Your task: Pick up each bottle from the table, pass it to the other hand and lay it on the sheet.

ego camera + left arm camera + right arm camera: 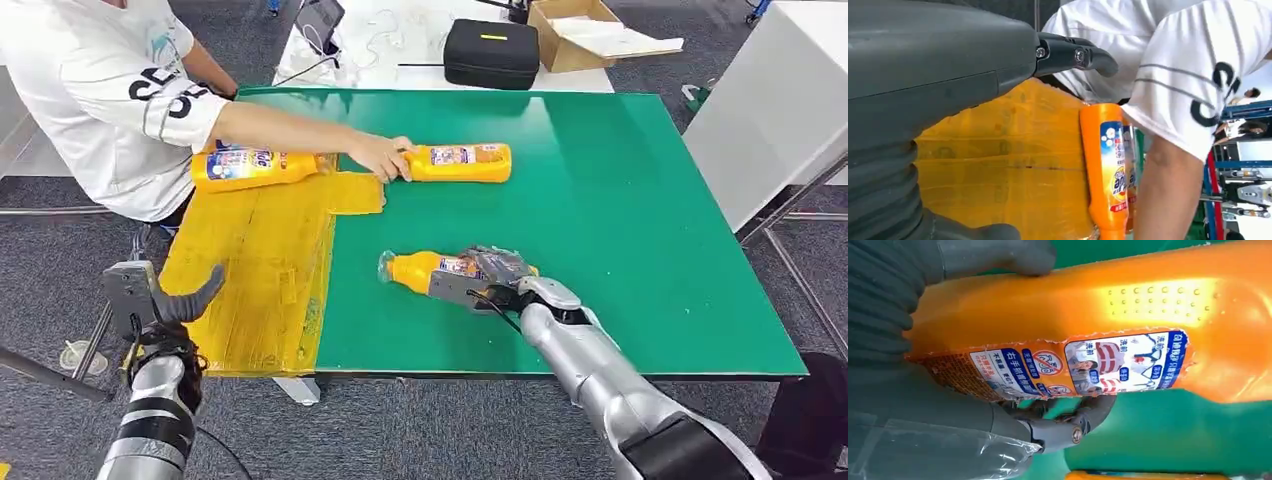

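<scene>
Four orange bottles lie on the green table point(620, 220). My right hand point(490, 280) grips the near bottle point(420, 270) around its body, thumb and fingers wrapped on the bottle point(1088, 325), which lies on the table. A person's hand point(378, 157) touches the far bottle point(460, 162). The other two bottles rest at the far edge of the yellow sheet point(250, 270), and those bottles lie beyond my left hand. My left hand point(160, 300) hovers off the table's left front corner, fingers apart and holding nothing.
A person in a white shirt point(100, 90) sits at the far left and reaches over the table. A white table behind carries a black case point(490, 52) and a cardboard box point(580, 35). A white cabinet point(780, 110) stands to the right.
</scene>
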